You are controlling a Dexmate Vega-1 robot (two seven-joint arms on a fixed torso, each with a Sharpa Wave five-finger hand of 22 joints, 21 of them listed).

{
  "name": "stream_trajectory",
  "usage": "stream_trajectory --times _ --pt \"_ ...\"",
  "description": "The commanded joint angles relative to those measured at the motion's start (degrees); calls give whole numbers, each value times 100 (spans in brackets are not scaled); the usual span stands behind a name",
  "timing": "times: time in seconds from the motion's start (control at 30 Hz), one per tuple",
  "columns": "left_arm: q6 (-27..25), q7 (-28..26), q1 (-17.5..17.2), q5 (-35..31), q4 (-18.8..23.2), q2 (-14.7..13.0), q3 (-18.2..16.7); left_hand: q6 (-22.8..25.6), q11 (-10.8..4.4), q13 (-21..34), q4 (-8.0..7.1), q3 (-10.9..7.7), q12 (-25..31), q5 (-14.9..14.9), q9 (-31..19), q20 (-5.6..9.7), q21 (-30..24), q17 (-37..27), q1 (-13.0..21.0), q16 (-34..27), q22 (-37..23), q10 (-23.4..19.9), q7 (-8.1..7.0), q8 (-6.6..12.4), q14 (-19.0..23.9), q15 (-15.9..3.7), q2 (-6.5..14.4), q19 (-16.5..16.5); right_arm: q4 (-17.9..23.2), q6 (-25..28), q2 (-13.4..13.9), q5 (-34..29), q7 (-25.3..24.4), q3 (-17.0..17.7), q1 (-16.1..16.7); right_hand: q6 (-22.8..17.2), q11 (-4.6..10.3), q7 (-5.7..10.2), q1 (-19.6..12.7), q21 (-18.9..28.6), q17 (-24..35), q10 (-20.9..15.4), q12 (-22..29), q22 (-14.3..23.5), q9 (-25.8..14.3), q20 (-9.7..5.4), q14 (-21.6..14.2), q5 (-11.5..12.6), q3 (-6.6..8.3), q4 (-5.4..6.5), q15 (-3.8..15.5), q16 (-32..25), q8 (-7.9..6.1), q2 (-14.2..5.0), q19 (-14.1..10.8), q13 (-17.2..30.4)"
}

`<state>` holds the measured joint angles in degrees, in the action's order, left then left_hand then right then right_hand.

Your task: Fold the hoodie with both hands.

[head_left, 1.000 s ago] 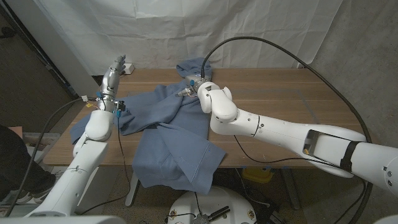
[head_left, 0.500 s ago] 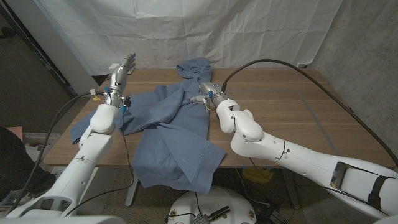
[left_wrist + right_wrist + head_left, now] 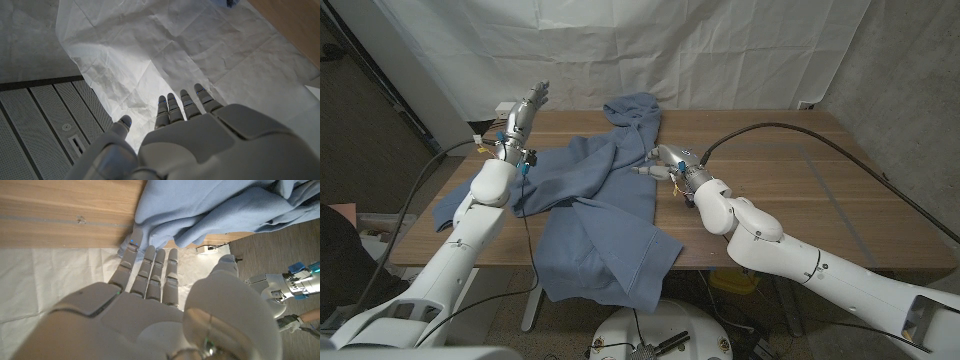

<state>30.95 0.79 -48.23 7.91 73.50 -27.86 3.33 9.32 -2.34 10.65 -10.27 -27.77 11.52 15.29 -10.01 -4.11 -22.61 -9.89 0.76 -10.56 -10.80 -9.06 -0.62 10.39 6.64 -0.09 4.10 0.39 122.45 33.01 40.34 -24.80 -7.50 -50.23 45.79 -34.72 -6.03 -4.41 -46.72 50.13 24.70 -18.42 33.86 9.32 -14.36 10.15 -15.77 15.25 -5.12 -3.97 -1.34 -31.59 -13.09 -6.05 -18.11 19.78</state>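
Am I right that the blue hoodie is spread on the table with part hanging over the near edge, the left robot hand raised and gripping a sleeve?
Not quite. In the head view the left robot hand is raised but open, holding nothing. The blue hoodie does hang over the table's near edge.

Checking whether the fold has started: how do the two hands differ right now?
The left hand is raised over the table's far left corner, fingers toward the white backdrop, clear of the blue hoodie. The right hand is low, right beside the hoodie's edge. Both are open, holding nothing.
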Motion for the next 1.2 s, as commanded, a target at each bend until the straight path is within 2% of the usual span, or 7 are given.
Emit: stream_trajectory --times 0.03,0.17,0.43,0.73,0.87,1.03,1.2 --pt "4 108 230 -21 -168 15 153 -2 6 2 -5 -57 -7 13 -17 -52 7 -2 11 8 -21 13 -30 23 23 -20 522 11 268 -726 435 746 -332 685 766 -118 11 10 70 -174 -116 -137 -60 13 -6 -209 -90 3 -14 37 -11 103 -63 -31 215 -71" --pt "24 162 321 -19 -245 37 211 -4 10 2 -5 -59 -7 13 -17 -52 11 -2 10 6 -22 14 -31 22 28 -14 522 9 321 -693 504 820 -283 767 879 -78 43 77 117 -319 -225 -71 -148 22 6 -176 53 9 -5 62 -83 267 -39 -73 377 -145" --pt "-26 238 412 -44 -267 35 294 -6 11 2 -5 -62 -7 11 -17 -50 16 -2 10 9 -22 16 -29 21 23 -15 521 10 783 237 453 489 -330 674 1192 -34 46 100 110 -402 -286 -28 -204 26 13 -139 119 18 29 63 -116 355 -18 -127 457 -190" --pt "62 384 584 -30 -464 94 416 -3 5 2 -5 -65 -7 10 -18 -53 20 -2 10 9 -22 18 -32 22 24 -9 521 12 1176 1134 516 -153 -349 360 1337 -32 43 113 103 -460 -330 -21 -235 29 19 -98 137 22 49 58 -140 407 -15 -151 507 -222" --pt "62 459 662 -34 -511 105 474 -4 7 2 -5 -66 -5 10 -18 -53 22 -2 10 9 -22 14 -35 22 22 -8 521 13 1294 1664 550 -640 -201 7 1224 -56 74 127 87 -484 -353 -11 -253 30 22 -81 138 25 62 47 -124 430 -24 -158 517 -238" --pt "23 519 750 -78 -519 91 530 -4 8 2 -6 -68 -6 9 -18 -56 25 -2 10 9 -22 17 -34 22 22 -11 522 14 1350 1842 447 -591 -283 18 1361 -96 90 140 34 -519 -397 -74 -255 31 29 -77 100 37 93 11 -111 457 -39 -166 508 -267" --pt "-27 605 905 -134 -611 107 624 -7 6 2 -6 -70 -7 9 -18 -56 28 -2 10 8 -23 21 -35 21 24 -14 523 15 1436 1657 362 -118 -452 387 1696 -193 122 135 17 -549 -429 -104 -265 32 32 -75 72 42 110 -3 -98 479 -76 -172 505 -290"
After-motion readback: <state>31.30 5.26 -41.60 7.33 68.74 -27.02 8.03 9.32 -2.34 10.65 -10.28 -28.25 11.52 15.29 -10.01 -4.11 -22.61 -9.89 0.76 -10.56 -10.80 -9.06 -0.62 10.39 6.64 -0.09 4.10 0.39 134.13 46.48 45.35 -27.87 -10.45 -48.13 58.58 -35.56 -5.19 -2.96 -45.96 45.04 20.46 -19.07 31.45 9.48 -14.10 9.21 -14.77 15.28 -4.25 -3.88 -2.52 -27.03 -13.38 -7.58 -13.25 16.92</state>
